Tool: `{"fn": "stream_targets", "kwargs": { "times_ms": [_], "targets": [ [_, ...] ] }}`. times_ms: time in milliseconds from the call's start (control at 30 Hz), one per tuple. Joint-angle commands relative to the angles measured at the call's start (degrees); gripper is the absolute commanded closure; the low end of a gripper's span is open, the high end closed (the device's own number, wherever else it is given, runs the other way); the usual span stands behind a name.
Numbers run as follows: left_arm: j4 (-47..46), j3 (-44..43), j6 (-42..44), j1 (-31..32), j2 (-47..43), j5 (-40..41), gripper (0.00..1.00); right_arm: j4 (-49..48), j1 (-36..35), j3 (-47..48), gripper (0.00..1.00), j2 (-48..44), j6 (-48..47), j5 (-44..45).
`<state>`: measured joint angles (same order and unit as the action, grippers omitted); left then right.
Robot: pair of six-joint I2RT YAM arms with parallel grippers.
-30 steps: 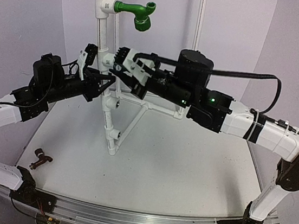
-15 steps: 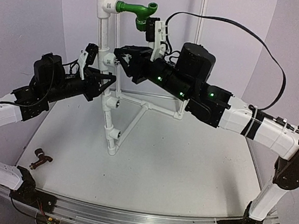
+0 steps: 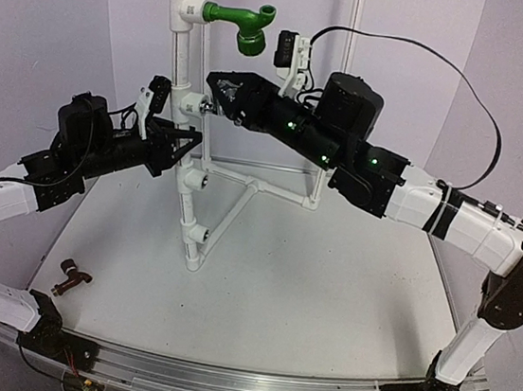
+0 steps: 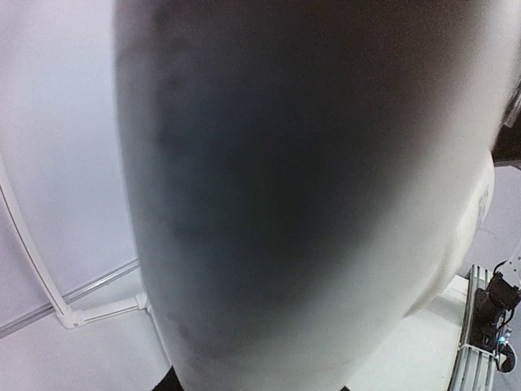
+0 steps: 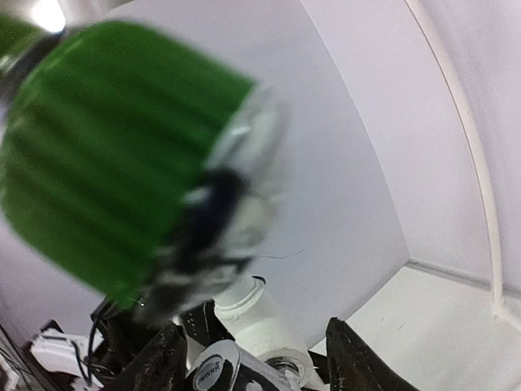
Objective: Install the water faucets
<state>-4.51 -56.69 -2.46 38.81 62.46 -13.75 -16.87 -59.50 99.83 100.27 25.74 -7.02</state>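
Observation:
A white pipe stand (image 3: 192, 163) rises from the table. My right gripper (image 3: 214, 97) is at a tee fitting on its upright, opening around the chrome faucet (image 5: 216, 371). In the right wrist view the faucet's lever lies between my fingers (image 5: 346, 358), against the white tee (image 5: 260, 322). My left gripper (image 3: 184, 138) is clamped on the upright just below. That pipe (image 4: 309, 204) fills the left wrist view and hides the fingers. The dark reddish-brown faucet (image 3: 71, 277) lies on the table at the near left, away from both grippers.
A green elbow pipe piece (image 3: 245, 22) sticks out from the top tee, close above my right wrist, and is blurred in the right wrist view (image 5: 106, 155). Two more tee fittings (image 3: 195, 180) sit lower down. Stand legs (image 3: 276, 190) spread behind. A metal rail (image 3: 238, 383) edges the front.
My right wrist has rolled about its axis at the tee, bringing its camera from the side to on top, near the green elbow. The left arm and the brown faucet have not moved.

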Motion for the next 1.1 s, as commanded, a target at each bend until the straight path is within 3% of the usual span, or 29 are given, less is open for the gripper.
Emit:
{"fn": "stream_targets", "kwargs": {
  "times_ms": [0, 133, 267, 367, 467, 533, 700, 867, 967, 1067],
  "targets": [
    [11.98, 1.09, -10.87, 0.15, 0.43, -2.03, 1.0, -0.86, 2.27, -3.94, 0.24, -2.71, 0.69, 1.39],
    [11.97, 1.35, -10.81, 0.13, 0.21, -1.87, 1.0, -0.72, 2.28, -5.59, 0.08, -4.13, -8.69, -1.71],
    [11.98, 1.04, -10.9, 0.16, 0.56, -2.08, 1.0, 0.05, 2.24, -5.62, 0.06, -3.98, -15.09, -3.82],
    [11.98, 0.89, -11.02, 0.13, 0.81, -2.16, 1.0, 0.17, 2.26, -4.71, 0.11, -3.38, -16.02, -6.83],
    [11.98, 0.71, -11.08, 0.17, 1.1, -2.37, 1.0, 0.17, 2.23, -3.98, 0.33, -2.55, -13.48, -4.84],
    [11.95, 0.67, -11.08, 0.15, 1.13, -2.38, 1.0, 0.08, 2.27, -4.46, 0.39, -2.44, -11.68, -2.37],
    [11.96, 0.99, -11.03, 0.14, 0.94, -2.21, 1.0, -1.13, 2.66, -5.36, 0.62, -2.93, -1.17, 3.17],
    [11.98, 1.1, -11.04, 0.13, 0.92, -2.08, 1.0, -1.14, 4.66, -4.29, 0.76, -1.92, 12.96, -0.99],
    [11.98, 1.09, -11.08, 0.15, 1.06, -2.19, 1.0, -1.46, 8.14, -5.62, 0.82, -1.2, 30.86, -5.09],
    [11.98, 1.22, -11.13, 0.13, 1.11, -2.29, 1.0, -3.24, 11.83, -8.25, 0.81, 0.18, 46.77, -10.67]
  ]
}}
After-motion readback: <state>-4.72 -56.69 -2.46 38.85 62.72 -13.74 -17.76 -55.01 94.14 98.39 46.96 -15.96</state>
